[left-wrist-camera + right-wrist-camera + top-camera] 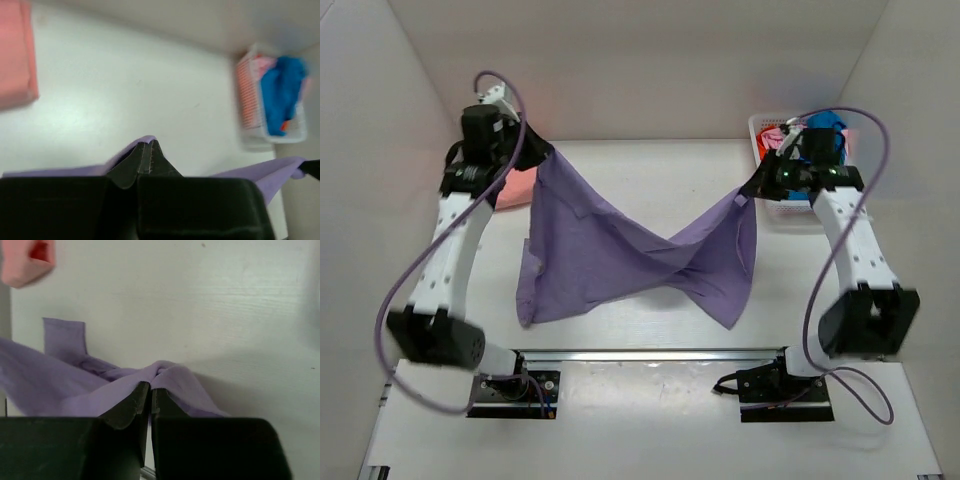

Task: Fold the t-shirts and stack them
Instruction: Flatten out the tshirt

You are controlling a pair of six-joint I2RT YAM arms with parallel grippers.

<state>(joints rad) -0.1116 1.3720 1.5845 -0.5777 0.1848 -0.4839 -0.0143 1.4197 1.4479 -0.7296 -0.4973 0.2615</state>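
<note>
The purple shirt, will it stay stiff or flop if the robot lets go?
Probably floppy: the purple shirt sags in the middle between the left gripper and right gripper. It seems light, since two small pinches hold it up. It likely bunches easily; cloth crumples at the right pinch.

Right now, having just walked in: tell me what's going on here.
Both arms hold a lavender-purple t-shirt up between them, the left gripper and the right gripper each shut on an edge. The cloth sags in the middle and its lower part hangs down toward the table. A folded salmon-pink t-shirt lies near the left arm; the white basket far right holds a blue t-shirt.
</note>
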